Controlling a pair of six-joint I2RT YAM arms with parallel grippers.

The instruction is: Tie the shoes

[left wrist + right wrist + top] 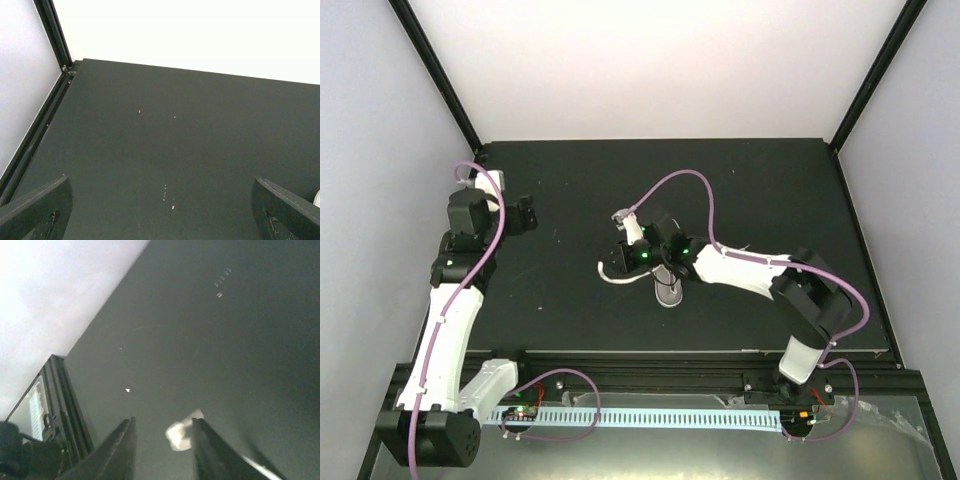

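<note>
The grey shoe with its white sole lies at the table's middle, mostly hidden under my right arm. Its white laces trail to the left of it on the black mat. My right gripper hovers over those laces. In the right wrist view its jaws stand a little apart, and a white lace end shows beyond the right finger without being clamped. My left gripper is far to the left, wide open over bare mat, holding nothing.
The black mat ends at a black frame rail on the left and white walls behind. A purple cable arches over my right arm. A white sliver peeks in at the left wrist view's right edge.
</note>
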